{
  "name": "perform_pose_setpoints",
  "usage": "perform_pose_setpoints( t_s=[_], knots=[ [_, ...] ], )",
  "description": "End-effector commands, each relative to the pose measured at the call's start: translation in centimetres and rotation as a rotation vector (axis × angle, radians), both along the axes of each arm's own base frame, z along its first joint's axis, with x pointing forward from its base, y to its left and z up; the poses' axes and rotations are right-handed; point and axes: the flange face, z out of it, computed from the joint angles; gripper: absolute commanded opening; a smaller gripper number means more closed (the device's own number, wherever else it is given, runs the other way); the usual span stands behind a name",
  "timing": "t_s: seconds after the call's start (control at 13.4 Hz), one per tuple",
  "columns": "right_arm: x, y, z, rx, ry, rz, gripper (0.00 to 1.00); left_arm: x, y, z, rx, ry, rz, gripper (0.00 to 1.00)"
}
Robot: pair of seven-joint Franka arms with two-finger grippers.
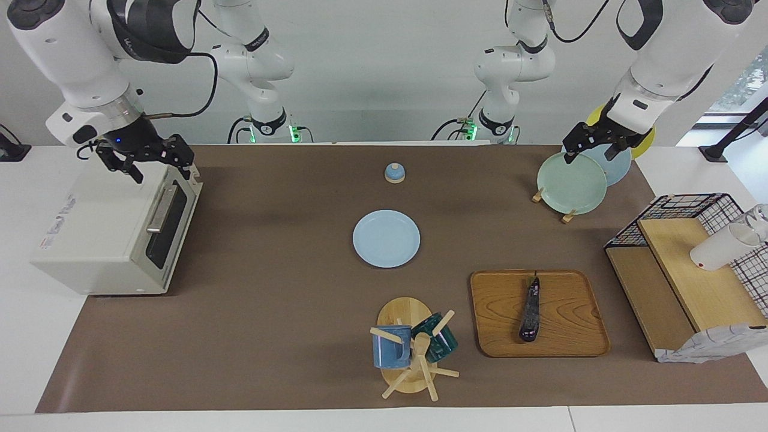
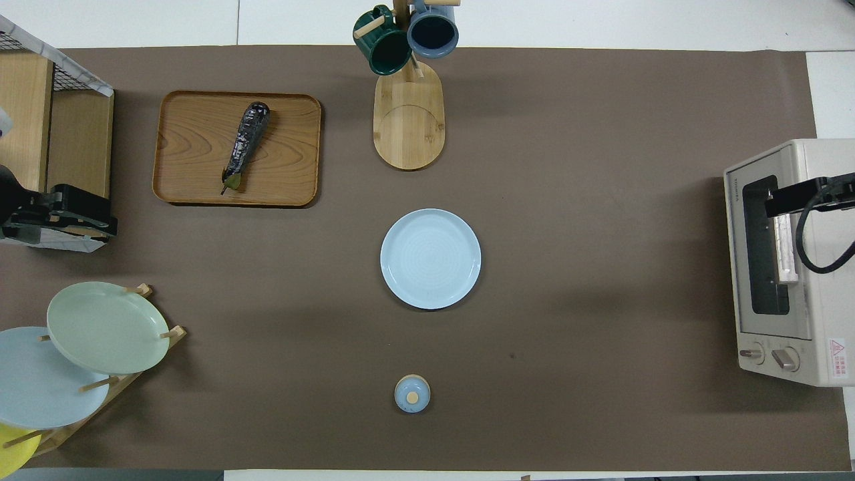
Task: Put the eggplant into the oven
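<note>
The eggplant (image 1: 530, 312) is dark and glossy and lies crosswise on a wooden tray (image 1: 576, 336); it also shows in the overhead view (image 2: 245, 143) on the tray (image 2: 187, 174). The off-white oven (image 1: 102, 234) stands at the right arm's end of the table, its dark glass door shut and its silver handle (image 1: 161, 208) showing. My right gripper (image 1: 159, 165) hangs open just above the oven's top front edge; it also shows in the overhead view (image 2: 795, 197) over the oven (image 2: 821, 334). My left gripper (image 1: 591, 155) is open and empty, raised beside the plate rack (image 1: 571, 183).
A light blue plate (image 1: 386, 238) lies mid-table. A small blue knobbed lid (image 1: 394, 173) sits nearer to the robots. A mug tree (image 1: 414, 348) with two mugs stands beside the tray. A wire-and-wood shelf rack (image 1: 690, 282) stands at the left arm's end.
</note>
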Motion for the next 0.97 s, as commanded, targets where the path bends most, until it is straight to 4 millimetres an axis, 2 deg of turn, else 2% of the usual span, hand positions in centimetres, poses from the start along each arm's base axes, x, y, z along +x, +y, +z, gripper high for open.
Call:
perform_pose_setpoints(
  t_s=[0.0,0.6,0.89],
  knots=[
    [-0.7,0.0,0.2,-0.008,0.008,-0.007,1.0,0.1,0.4,0.1,-0.018,-0.013,0.001,1.0],
    [-0.7,0.0,0.2,-0.008,0.008,-0.007,1.0,1.0,0.0,0.2,-0.023,-0.08,0.0,1.0],
    [-0.7,0.0,0.2,-0.008,0.008,-0.007,1.0,2.1,-0.6,-1.1,-0.041,-0.084,-0.006,1.0]
  ],
)
